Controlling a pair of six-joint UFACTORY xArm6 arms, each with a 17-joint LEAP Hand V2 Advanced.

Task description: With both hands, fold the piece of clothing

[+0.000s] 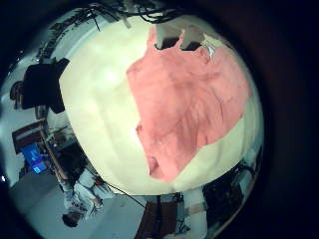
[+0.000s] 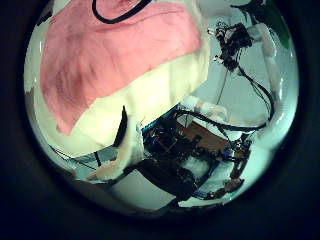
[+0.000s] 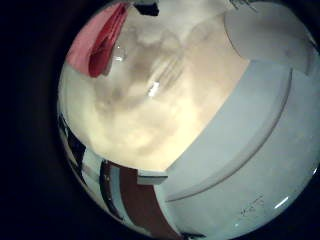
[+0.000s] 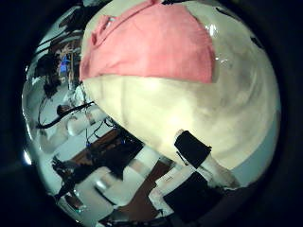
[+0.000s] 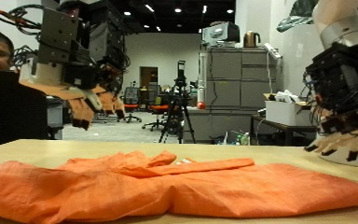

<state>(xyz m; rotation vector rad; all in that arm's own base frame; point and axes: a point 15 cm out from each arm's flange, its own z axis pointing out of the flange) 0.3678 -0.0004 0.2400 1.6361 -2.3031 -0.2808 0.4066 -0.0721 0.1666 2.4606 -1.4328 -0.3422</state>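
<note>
On the pale tabletop (image 5: 18, 147), in the outside view: one orange-pink garment (image 5: 167, 187), lying spread and rumpled, not yet folded, a narrow strip of its cloth raised across the upper middle. Its long axis ran across the table from the side under the left hand to the side toward the right hand. The palm views showed the same piece as a broad pink sheet on the cream surface (image 1: 100, 110), with bare table around most of its edge. Left hand (image 5: 74, 89): held high above the end of the garment nearest it, well clear of the cloth, fingers hanging loosely downward and slack, holding nothing. Right hand (image 5: 340, 103): held over bare table beyond the opposite end, likewise clear of the cloth, fingers drooping and relaxed, empty. Neither hand touched the garment. Relation governing the next move: the piece lay directly below the left hand only, the right hand standing off past its own end of the long axis, over bare table; the right hand perhaps hung slightly lower. Judged stage: fold not begun; a descent of both hands to the ends or corners of the cloth seemed the likely requirement.
</note>
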